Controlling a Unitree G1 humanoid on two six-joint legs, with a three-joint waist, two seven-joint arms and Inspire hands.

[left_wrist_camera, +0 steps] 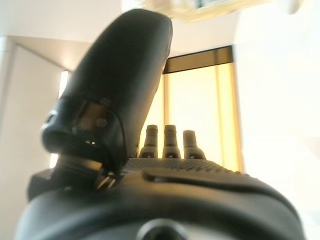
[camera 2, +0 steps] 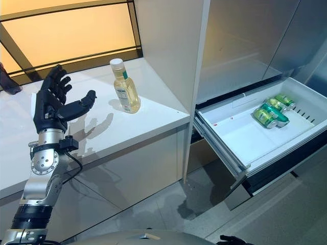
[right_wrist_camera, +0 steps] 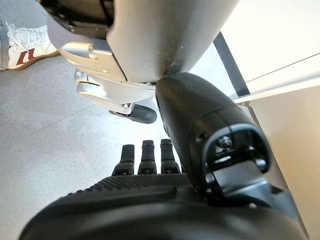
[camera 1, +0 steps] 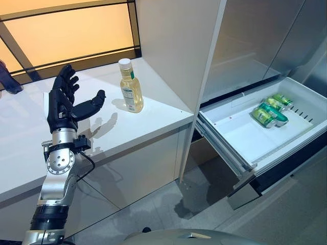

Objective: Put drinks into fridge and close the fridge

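Left eye view: open left robot hand (camera 1: pixel 64 104) near bottle (camera 1: pixel 131 86).

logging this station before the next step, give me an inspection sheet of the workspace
surface: white counter, bare apart from one bottle and a dark object at the far left edge
job's things: bottle of yellow drink with a white cap, upright on the counter near its right end; fridge drawer pulled open, green cans lying at its far right end
clutter: dark object at the counter's left end
hands: left hand raised over the counter left of the bottle, fingers straight, holding nothing; right hand hanging low over the floor, fingers straight, empty
cables: thin black cable looping from the left arm's wrist
surroundings: tall white cabinet panel between counter and fridge; amber-lit window behind the counter; a person's white shoe on the grey floor
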